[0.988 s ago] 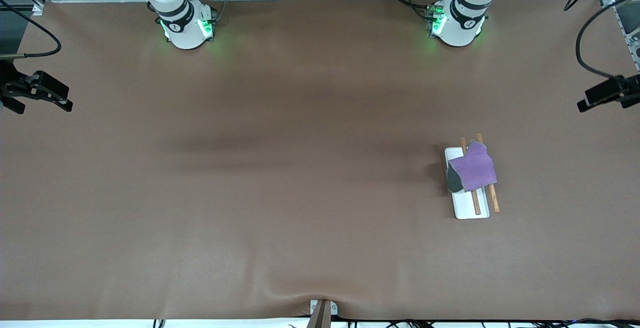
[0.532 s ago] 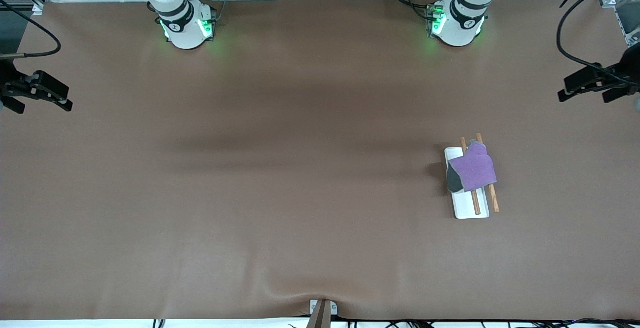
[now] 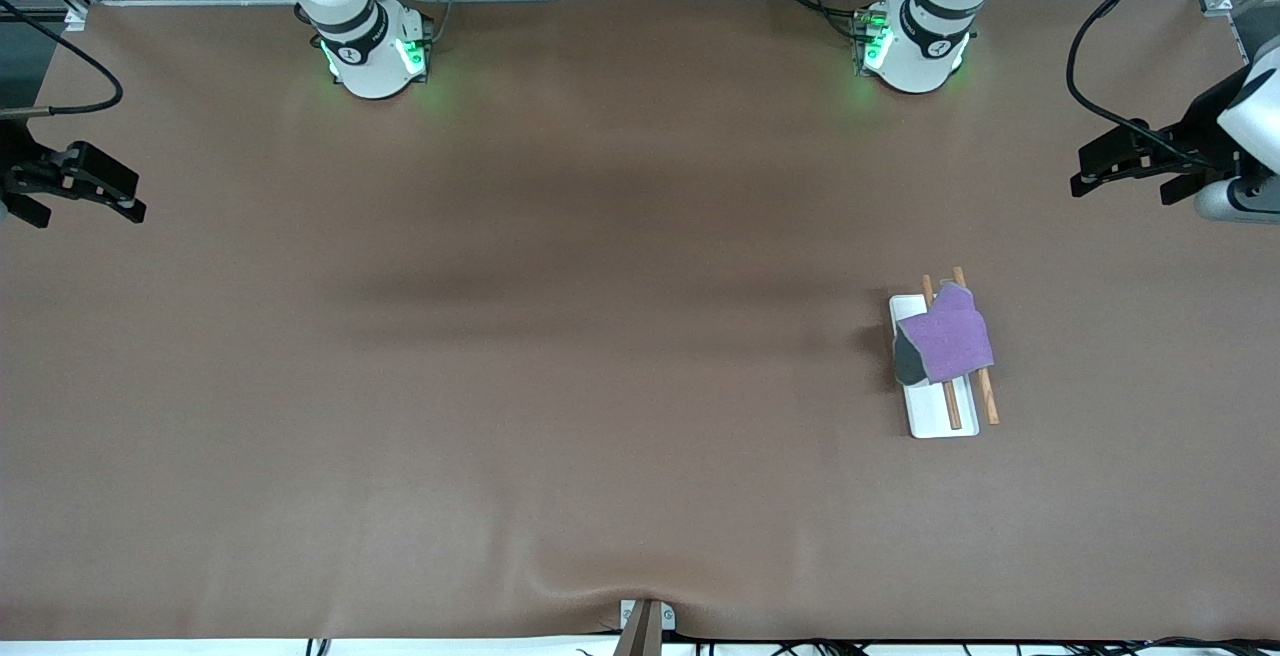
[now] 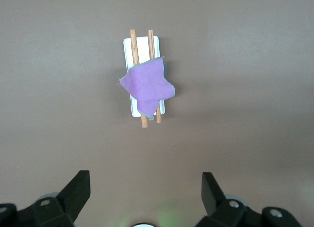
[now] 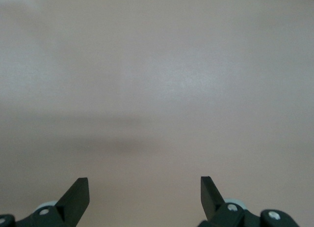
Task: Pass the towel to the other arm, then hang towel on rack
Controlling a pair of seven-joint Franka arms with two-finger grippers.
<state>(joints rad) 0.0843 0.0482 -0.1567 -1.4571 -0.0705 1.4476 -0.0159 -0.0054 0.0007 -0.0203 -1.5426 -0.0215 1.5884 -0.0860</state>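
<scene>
- Left gripper [image 3: 1125,172] had slid inward from the table's edge at the left arm's end over the last second; right gripper [image 3: 85,186] did not move, towel and rack unchanged
- Towel [image 3: 950,338] lay draped over the rack [image 3: 945,420], purple side up with a dark grey corner folded out, covering the half of the rods farther from the front camera
- Rack's long axis ran toward and away from the front camera, toward the left arm's end of the table
- Left gripper fingers spread wide, empty, over bare table near that end; left wrist view had the towel centred ahead
- Left arm clearly nearer the towel
- Right gripper fingers apart, empty, waiting over the right arm's end, well apart from the rack
- Hanging looked done already
</scene>
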